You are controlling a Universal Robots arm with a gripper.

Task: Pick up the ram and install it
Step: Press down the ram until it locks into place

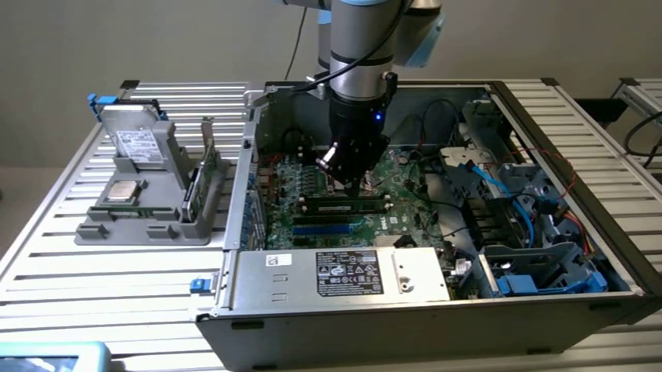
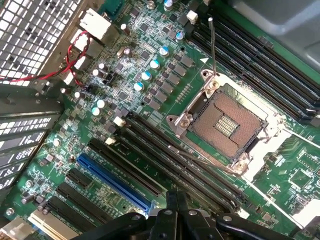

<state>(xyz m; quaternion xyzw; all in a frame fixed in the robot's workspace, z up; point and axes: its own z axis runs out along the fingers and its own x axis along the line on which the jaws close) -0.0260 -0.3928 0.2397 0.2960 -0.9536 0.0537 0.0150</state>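
The ram (image 1: pixel 346 208), a long dark stick with a small pale label, lies along the black memory slots of the green motherboard (image 1: pixel 404 174) inside the open computer case. Whether it is fully seated I cannot tell. My gripper (image 1: pixel 352 186) hangs just above and behind it, pointing down at the board, shut with nothing between its fingers. In the wrist view the shut gripper (image 2: pixel 176 202) hovers over several long black slots (image 2: pixel 165 157) running between the open processor socket (image 2: pixel 227 122) and a blue slot (image 2: pixel 112 180).
The case walls (image 1: pixel 248 178) and a power supply (image 1: pixel 352 271) box in the board; cables and drive bays (image 1: pixel 517 209) crowd the exterior view's right. A grey holder (image 1: pixel 139 225) at the exterior view's left carries a drive, a silvery chip and an upright green board (image 1: pixel 212 170).
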